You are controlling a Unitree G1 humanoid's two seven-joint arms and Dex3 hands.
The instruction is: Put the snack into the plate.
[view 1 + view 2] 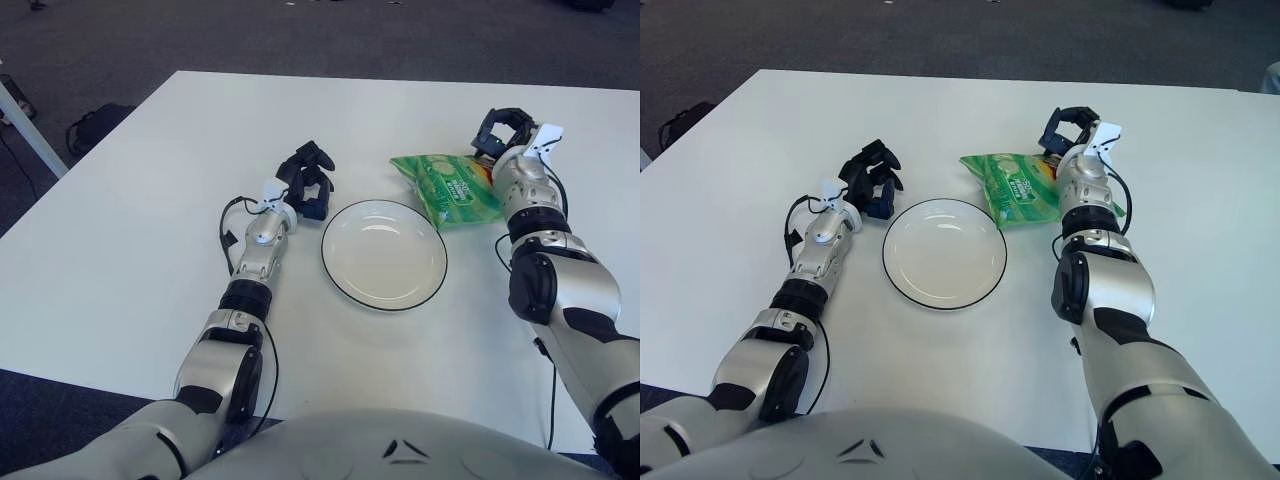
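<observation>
Table surface (130, 260): white, matte, rectangular, with its far edge and left corner visible against dark grey carpet flooring (300, 35). A dark bag-like object (95, 125) lies on the floor just beyond the left table edge, and a pale diagonal leg or post (30, 125) crosses the upper-left corner of the left eye view.

Plate (384, 254): white, round, dark-rimmed, empty, positioned at table centre between the two arms.

Snack (447, 187): green packet lying flat on the table, just beyond the plate's far-right rim, outside the plate. Whether packet and rim touch cannot be determined.

Right hand (508, 135): located at the packet's far-right end, fingers curled above the table. The wrist overlaps the packet's right edge in both views. The fingers do not grip the packet; no part of the packet is lifted.

Left hand (308, 182): shows just left of the plate's far-left rim, fingers loosely curled, holding nothing. Black cables run along both forearms.
</observation>
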